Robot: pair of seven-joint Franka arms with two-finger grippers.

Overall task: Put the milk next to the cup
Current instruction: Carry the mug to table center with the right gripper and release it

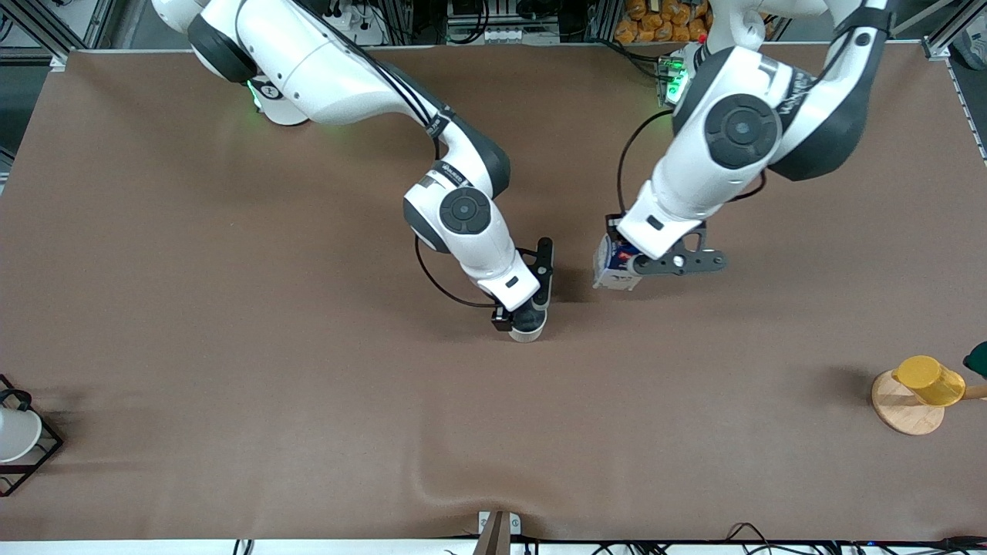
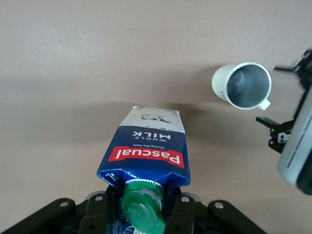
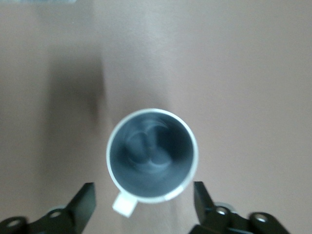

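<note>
The milk (image 1: 611,267), a dark blue and white carton with a green cap (image 2: 142,210) and red label band, is held tilted in my shut left gripper (image 1: 626,266), over the table; I cannot tell whether its base touches. The cup (image 1: 527,331), cream-white with a grey inside (image 3: 152,153), stands on the table a short gap from the milk, toward the right arm's end. It also shows in the left wrist view (image 2: 242,85). My right gripper (image 1: 526,316) is open just above the cup, its fingers (image 3: 84,201) apart on either side of the rim.
A yellow cup (image 1: 929,380) lies on a round wooden disc (image 1: 904,412) at the left arm's end, with a dark green object (image 1: 978,358) beside it. A plain white cup (image 1: 15,433) sits in a black wire rack (image 1: 48,451) at the right arm's end.
</note>
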